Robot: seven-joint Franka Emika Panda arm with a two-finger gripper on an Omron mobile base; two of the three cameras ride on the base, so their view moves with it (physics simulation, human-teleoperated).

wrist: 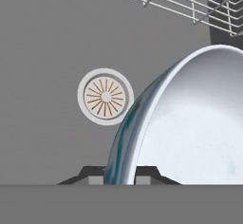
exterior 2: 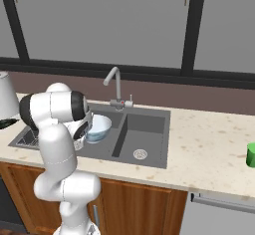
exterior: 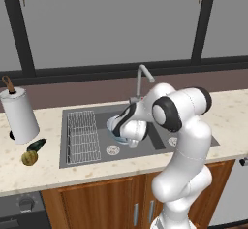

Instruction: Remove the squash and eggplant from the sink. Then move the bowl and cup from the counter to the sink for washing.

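My gripper (wrist: 121,173) is shut on the rim of the bowl (wrist: 190,123), which is white inside and pale blue outside. The bowl (exterior: 114,125) hangs low in the left basin of the dark grey sink (exterior: 160,140), just above its floor, and it also shows beside my forearm (exterior 2: 99,126). A round drain (wrist: 105,96) lies beside the bowl. The squash (exterior: 29,158) and the dark eggplant (exterior: 36,145) lie together on the counter (exterior: 48,172), left of the sink. The green cup (exterior 2: 251,155) stands far right on the counter (exterior 2: 209,144).
A wire rack (exterior: 81,136) fills the left part of the left basin. The curved faucet (exterior: 141,80) rises behind the sink, close over my arm. A paper towel roll (exterior: 19,115) stands at the far left, behind the vegetables. The right basin (exterior 2: 144,129) has bare floor.
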